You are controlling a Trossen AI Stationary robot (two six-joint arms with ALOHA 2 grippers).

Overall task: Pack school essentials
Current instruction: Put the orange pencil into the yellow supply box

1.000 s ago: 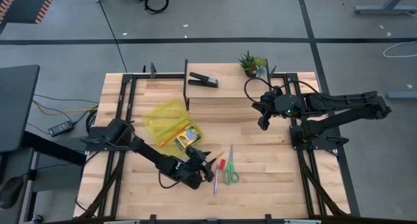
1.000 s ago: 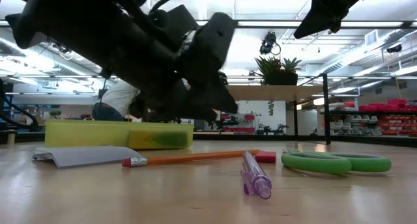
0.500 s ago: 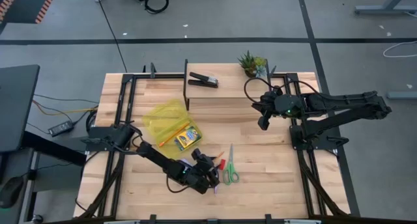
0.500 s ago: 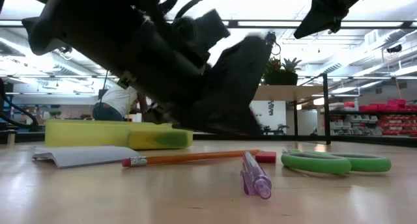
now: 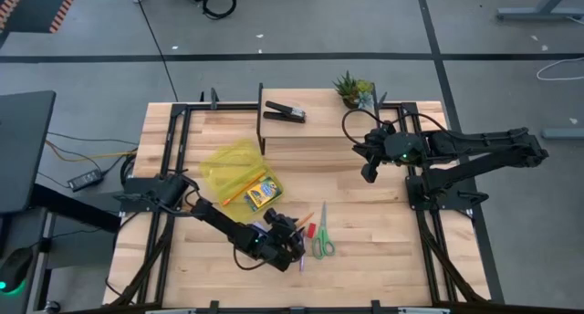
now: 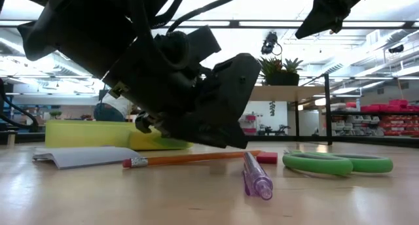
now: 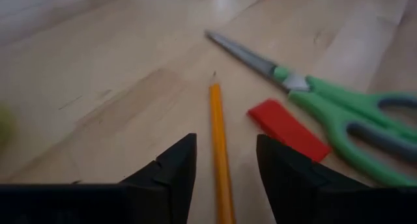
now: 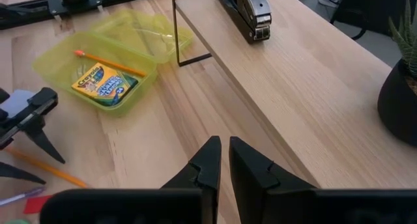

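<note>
Orange pencil: slim wooden orange pencil (image 7: 218, 139) with pink eraser tip, flat on the pale wood table (image 5: 365, 214), running between the left fingers.
Left gripper: left gripper (image 7: 225, 168) low over the pencil, dark fingers (image 7: 172, 168) parted narrowly either side, not yet gripping.
Advice: likely best to descend centred on the shaft, then close squarely so it cannot roll.
Beside: small flat red eraser (image 7: 288, 129), matte; green-handled scissors (image 7: 339, 116), steel blades; translucent purple pen (image 6: 256, 176).
Container: translucent yellow-green plastic case (image 8: 104, 61), open, holding a crayon box (image 8: 104, 83) and another pencil.
Right gripper: right gripper (image 8: 225, 162) raised near the shelf, fingers nearly together, empty.
</note>
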